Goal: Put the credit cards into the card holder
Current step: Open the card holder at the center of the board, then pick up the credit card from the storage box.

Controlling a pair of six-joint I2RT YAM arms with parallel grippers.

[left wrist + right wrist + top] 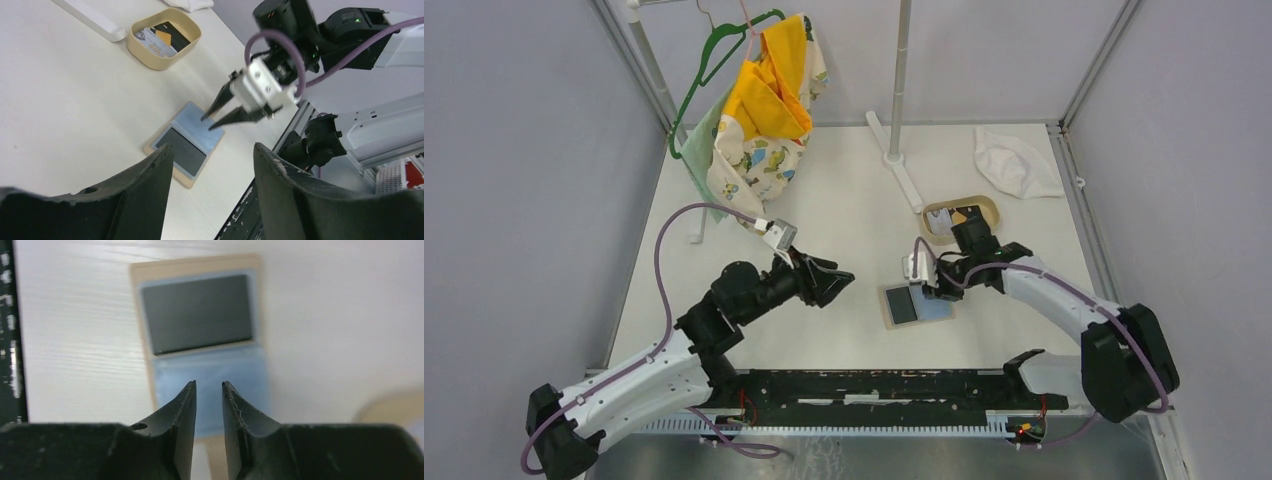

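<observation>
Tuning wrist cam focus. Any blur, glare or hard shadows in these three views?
Right wrist: the card holder and the tray at the edge are soft, the right hand sharper. Left wrist: card holder crisp, the left hand dark in the foreground. Top external: even light, faint shadows, no glare.

Only "VIP" can be read (faintly, sideways) on a pale card (150,42) in the tray (161,63).
</observation>
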